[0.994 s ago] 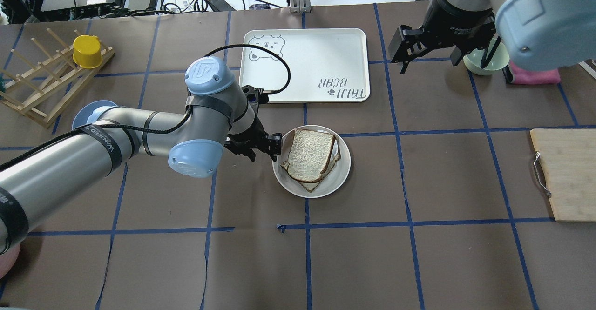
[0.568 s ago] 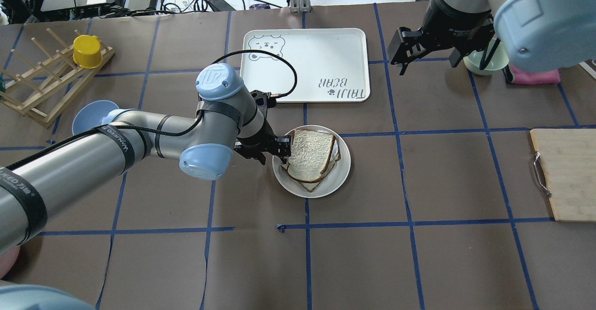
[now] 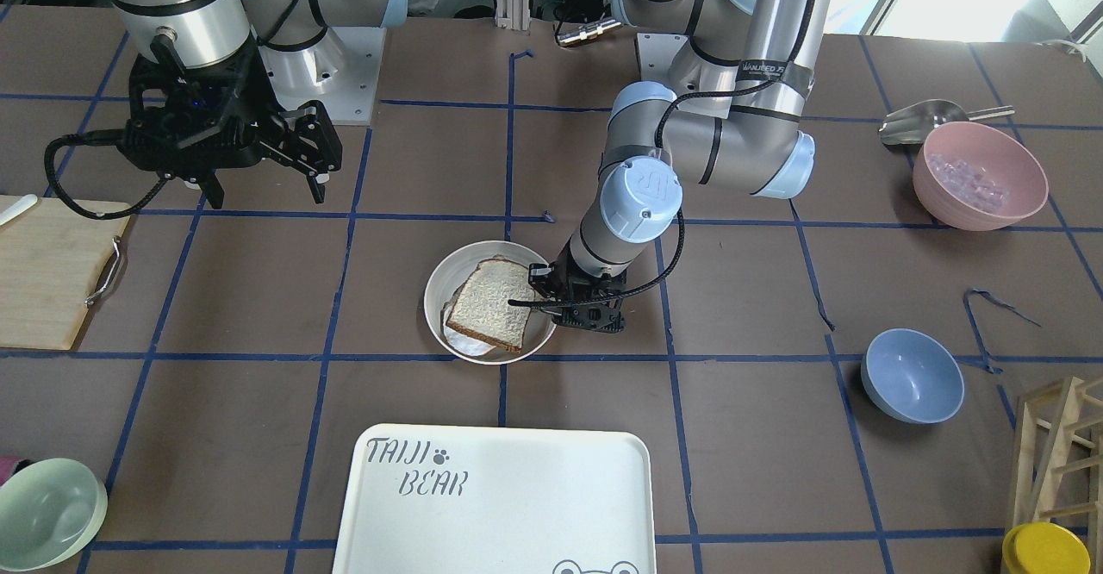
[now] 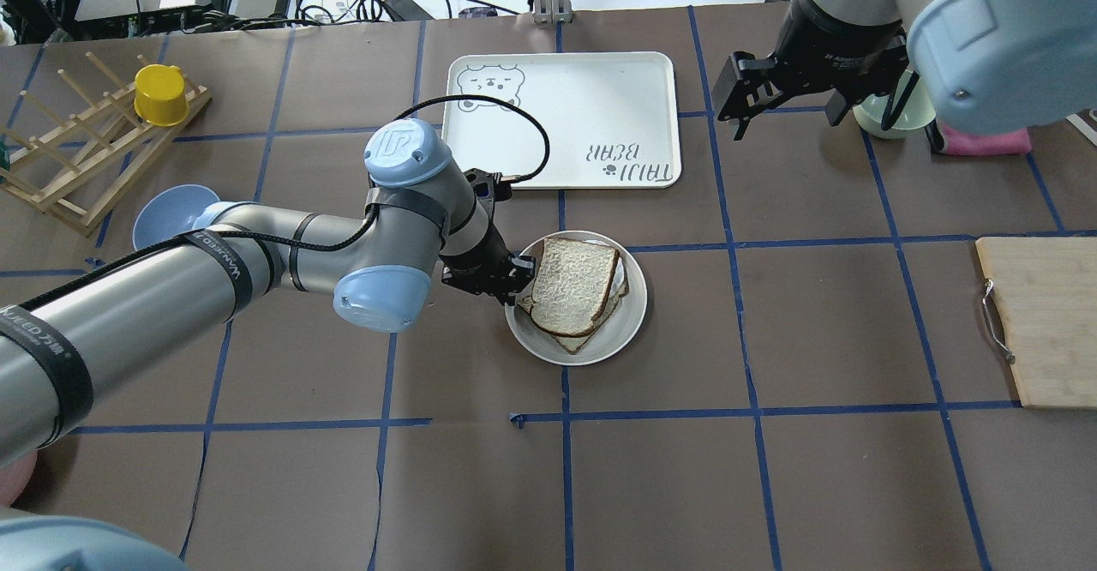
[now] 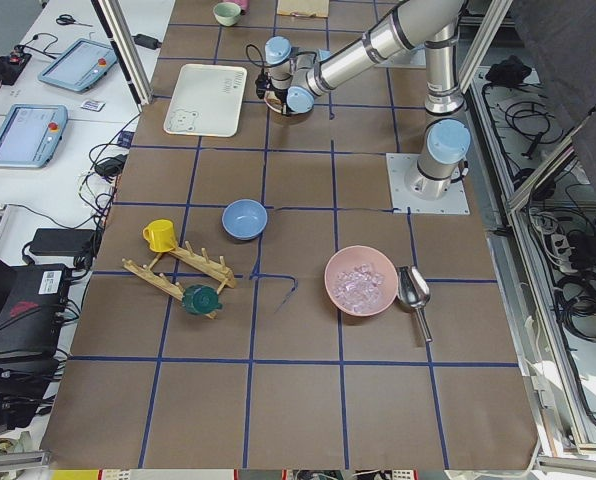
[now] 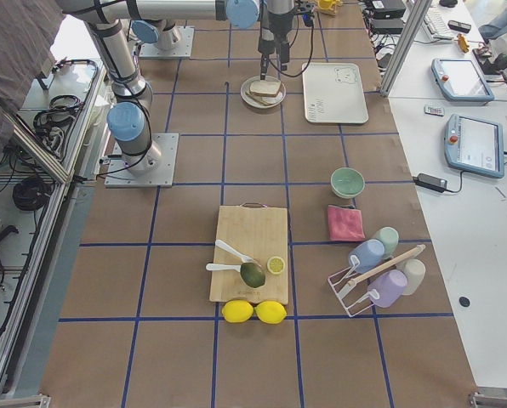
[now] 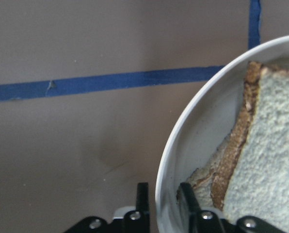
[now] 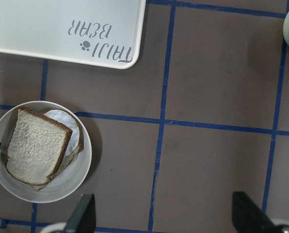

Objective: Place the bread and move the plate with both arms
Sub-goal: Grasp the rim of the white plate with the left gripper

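The off-white plate [image 4: 600, 350] sits mid-table. The bread [image 4: 572, 288], a slice with a dark brown crust, lies on it on top of a second slice, with something white between them. My left gripper [image 4: 517, 284] is at the plate's left rim. In the left wrist view its fingers [image 7: 142, 194] stand close together, one outside and one inside the rim [image 7: 183, 141], closing on it. My right gripper [image 4: 782, 115] hangs wide open and empty above the table at the back right. The right wrist view shows the plate [image 8: 62, 194] and bread [image 8: 35, 148] far to its lower left.
The white TAIJI BEAR tray [image 4: 566, 117] lies just behind the plate. A pale green bowl [image 4: 896, 112] and pink cloth are by the right arm. A cutting board [image 4: 1041, 322] is at the right edge. A blue bowl [image 4: 167, 211] and a wooden rack with a yellow cup [image 4: 161, 95] are at the left.
My left gripper has moved right, from just short of the plate onto its left rim. The right arm has not moved. The bread has not moved.
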Controlling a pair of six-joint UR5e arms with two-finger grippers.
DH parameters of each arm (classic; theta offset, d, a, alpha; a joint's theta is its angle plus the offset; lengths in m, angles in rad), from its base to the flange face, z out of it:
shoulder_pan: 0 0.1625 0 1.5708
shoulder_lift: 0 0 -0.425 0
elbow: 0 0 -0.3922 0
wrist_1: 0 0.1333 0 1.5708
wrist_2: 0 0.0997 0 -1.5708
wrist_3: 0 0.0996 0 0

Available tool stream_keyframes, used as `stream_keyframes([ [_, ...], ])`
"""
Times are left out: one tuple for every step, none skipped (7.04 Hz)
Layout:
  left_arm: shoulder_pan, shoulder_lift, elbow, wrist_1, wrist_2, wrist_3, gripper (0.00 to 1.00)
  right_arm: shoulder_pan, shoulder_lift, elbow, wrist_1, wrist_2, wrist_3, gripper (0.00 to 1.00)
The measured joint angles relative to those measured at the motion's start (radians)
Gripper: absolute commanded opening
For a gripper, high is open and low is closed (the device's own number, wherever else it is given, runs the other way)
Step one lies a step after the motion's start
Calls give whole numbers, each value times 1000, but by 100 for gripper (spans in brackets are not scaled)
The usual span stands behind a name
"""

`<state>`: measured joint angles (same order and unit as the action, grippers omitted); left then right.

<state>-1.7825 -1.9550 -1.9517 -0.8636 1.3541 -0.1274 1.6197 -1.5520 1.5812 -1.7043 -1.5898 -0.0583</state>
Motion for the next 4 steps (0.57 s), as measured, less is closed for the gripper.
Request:
stream_keyframes([
  [0,3,2,-2,2,-3,0,-1,1,0,0,0,0,100],
  [3,11,4,-7,4,-6,0,-1,1,0,1,0,0,100],
  [9,22,11,-19,5,-11,0,-1,1,0,2,1,0,100],
  [18,31,31,-52,3,-14,0,-1,1,0,3,1,0,100],
])
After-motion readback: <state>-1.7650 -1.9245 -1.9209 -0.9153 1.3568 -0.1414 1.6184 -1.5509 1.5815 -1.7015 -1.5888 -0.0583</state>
